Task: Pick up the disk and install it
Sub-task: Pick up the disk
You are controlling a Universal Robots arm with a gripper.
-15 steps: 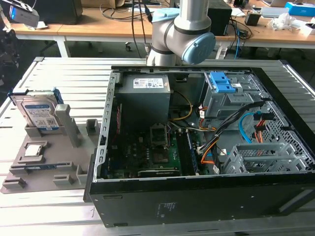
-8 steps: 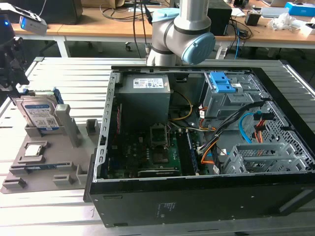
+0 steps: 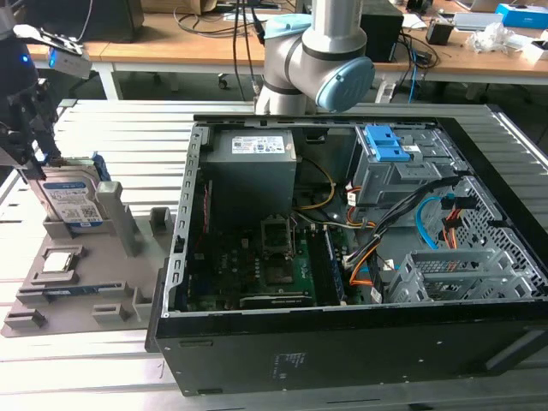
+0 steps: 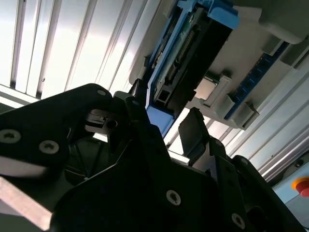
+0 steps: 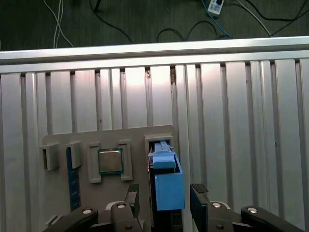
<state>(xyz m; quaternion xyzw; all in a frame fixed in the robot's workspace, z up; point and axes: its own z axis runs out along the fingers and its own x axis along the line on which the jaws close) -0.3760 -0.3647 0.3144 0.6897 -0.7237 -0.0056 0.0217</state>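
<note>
Flat rectangular silver disk in blue plastic bracket (image 5: 169,183) stands on edge in grey plastic fixture (image 3: 81,295) on ribbed metal worktop (image 3: 128,128). Black gripper (image 5: 165,191) jaws wide, straddling it, gaps both sides. Probably stiff, weighty, shock-sensitive; grip the broad flat faces.

Drive: silver rectangular hard drive (image 3: 73,204), upright in grey plastic tray (image 3: 96,278)
Chip: square silver chip (image 3: 58,261), in tray before drive
Case: black metal computer case (image 3: 342,364), exterior view's right of tray
</note>
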